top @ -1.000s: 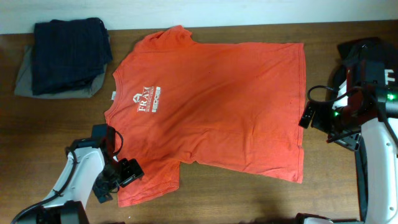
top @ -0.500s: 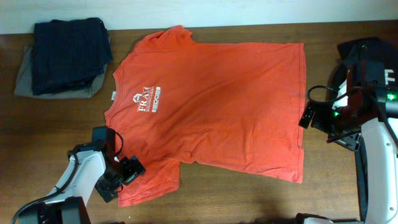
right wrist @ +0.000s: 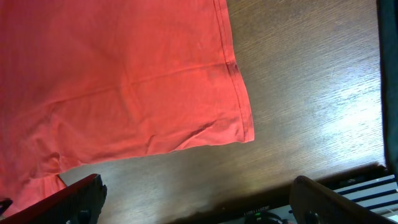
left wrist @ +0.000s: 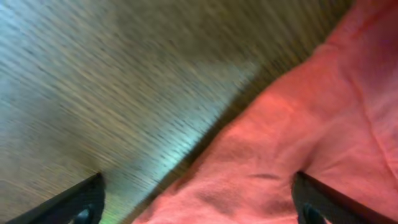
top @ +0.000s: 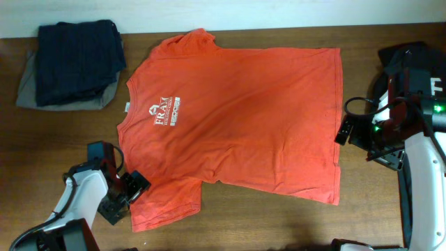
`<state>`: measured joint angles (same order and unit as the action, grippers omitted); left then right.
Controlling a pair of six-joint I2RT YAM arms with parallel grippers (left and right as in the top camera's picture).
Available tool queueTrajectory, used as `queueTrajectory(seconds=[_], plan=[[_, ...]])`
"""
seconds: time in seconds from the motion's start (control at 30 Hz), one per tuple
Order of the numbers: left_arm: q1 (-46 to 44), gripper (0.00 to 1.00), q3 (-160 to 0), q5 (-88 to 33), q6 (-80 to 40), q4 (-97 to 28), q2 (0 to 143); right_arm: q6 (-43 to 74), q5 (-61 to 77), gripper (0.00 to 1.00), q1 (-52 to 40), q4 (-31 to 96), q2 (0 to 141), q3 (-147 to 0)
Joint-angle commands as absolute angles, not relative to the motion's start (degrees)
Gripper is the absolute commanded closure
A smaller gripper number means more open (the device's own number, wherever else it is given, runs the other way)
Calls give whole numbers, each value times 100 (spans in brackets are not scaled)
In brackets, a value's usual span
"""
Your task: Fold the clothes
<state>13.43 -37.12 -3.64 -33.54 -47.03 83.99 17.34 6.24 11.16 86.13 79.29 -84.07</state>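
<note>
Left jaws have slid left, off the lower sleeve (top: 167,202) to its outer edge, so we judge a sleeve pick is being lined up; no fold yet. They stand wide, empty, with the sleeve edge between them. Shirt (top: 244,111) lies flat on the worktop (top: 42,153). Right jaws unmoved, wide, empty, just beside the hem (top: 339,125).

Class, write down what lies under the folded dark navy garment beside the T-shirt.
A grey cloth pokes out beneath the navy garment along its left and lower edges. Most of it is covered, so its type cannot be told.
</note>
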Motion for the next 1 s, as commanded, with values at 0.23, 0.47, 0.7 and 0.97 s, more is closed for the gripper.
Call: queueTrajectory(seconds=[0.23, 0.47, 0.7, 0.97], plan=[[1404, 82, -3267, -663, -3256, -4217, 8877, 2349, 508, 1, 1090, 8691, 7808, -8383], [1404, 99, -3267, -622, -3249, -4156, 8877, 3022, 311, 1, 1092, 8466, 7808, -7854], [1404, 99, -3267, -622, -3166, -4108, 8877, 3787, 449, 1, 1090, 8027, 7808, -6440], [1404, 99, -3267, -574, -3166, -4077, 8877, 5039, 1000, 2, 1090, 7170, 7732, -5013]])
